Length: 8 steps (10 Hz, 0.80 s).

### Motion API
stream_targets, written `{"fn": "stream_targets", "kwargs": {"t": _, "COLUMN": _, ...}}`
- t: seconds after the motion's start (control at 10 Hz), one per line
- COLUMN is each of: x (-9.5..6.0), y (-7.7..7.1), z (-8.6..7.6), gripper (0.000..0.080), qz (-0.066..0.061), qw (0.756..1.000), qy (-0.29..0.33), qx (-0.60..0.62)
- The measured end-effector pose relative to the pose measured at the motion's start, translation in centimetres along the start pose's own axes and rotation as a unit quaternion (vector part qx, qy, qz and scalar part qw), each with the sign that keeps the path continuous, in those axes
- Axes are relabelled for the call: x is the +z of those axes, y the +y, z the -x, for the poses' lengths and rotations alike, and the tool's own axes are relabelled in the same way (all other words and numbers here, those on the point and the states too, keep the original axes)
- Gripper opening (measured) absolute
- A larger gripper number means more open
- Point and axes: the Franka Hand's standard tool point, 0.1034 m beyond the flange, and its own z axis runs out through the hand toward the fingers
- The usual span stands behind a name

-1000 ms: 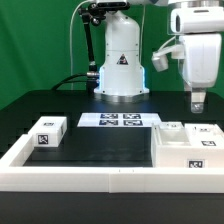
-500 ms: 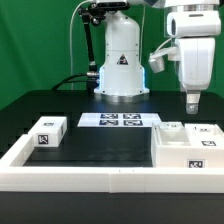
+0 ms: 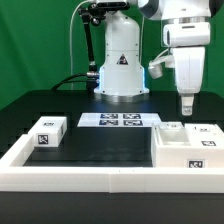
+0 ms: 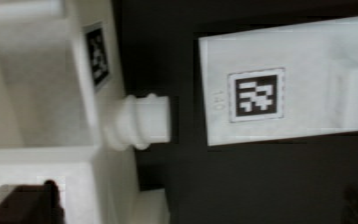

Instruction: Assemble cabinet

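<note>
The cabinet's big white boxy body [image 3: 186, 156] stands at the exterior view's right, inside the border wall. Smaller white tagged blocks [image 3: 205, 130] lie right behind it. Another tagged white block [image 3: 46, 132] sits at the exterior view's left. My gripper [image 3: 186, 106] hangs above the back of the body, touching nothing. In the wrist view, the body [image 4: 43, 90] shows a tag and a round knob [image 4: 140, 120], with a tagged white panel [image 4: 274, 90] beside it. My gripper [image 4: 194, 205] is open and empty, with one dark fingertip [image 4: 23, 205] showing over the body.
The marker board [image 3: 120, 120] lies flat at the back middle, in front of the arm's white base [image 3: 120, 60]. A long low white border wall [image 3: 90, 176] runs along the front and up the left side. The table is black.
My gripper has moved toward the exterior view's left, staying above the cabinet's rear part. The parts have not moved.
</note>
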Motion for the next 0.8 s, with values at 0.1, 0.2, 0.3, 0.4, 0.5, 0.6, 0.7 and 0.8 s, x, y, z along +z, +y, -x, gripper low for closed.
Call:
{"fn": "stream_targets", "kwargs": {"t": 0.1, "x": 0.0, "y": 0.1, "z": 0.0, "gripper": 0.0797, "qz": 0.0, "qw": 1.0, "qy": 0.0, "qx": 0.0}}
{"fn": "stream_targets", "kwargs": {"t": 0.2, "x": 0.1, "y": 0.0, "z": 0.0, "gripper": 0.0797, "qz": 0.0, "qw": 1.0, "qy": 0.0, "qx": 0.0}}
{"fn": "stream_targets", "kwargs": {"t": 0.3, "x": 0.1, "y": -0.1, "z": 0.1, "gripper": 0.0797, "qz": -0.002, "qw": 1.0, "qy": 0.0, "qx": 0.0}}
{"fn": "stream_targets", "kwargs": {"t": 0.4, "x": 0.9, "y": -1.7, "z": 0.5, "gripper": 0.0797, "qz": -0.014, "qw": 1.0, "qy": -0.004, "qx": 0.0}}
{"fn": "stream_targets", "kwargs": {"t": 0.5, "x": 1.4, "y": -2.7, "z": 0.8, "gripper": 0.0797, "qz": -0.018, "qw": 1.0, "qy": -0.004, "qx": 0.0}}
{"fn": "stream_targets", "kwargs": {"t": 0.6, "x": 1.9, "y": -3.9, "z": 1.1, "gripper": 0.0797, "qz": -0.027, "qw": 1.0, "qy": -0.006, "qx": 0.003}}
{"fn": "stream_targets", "kwargs": {"t": 0.7, "x": 2.0, "y": -4.1, "z": 1.2, "gripper": 0.0797, "qz": -0.029, "qw": 1.0, "qy": -0.007, "qx": 0.004}}
{"fn": "stream_targets", "kwargs": {"t": 0.8, "x": 2.7, "y": -4.7, "z": 1.3, "gripper": 0.0797, "qz": -0.037, "qw": 0.999, "qy": -0.007, "qx": 0.003}}
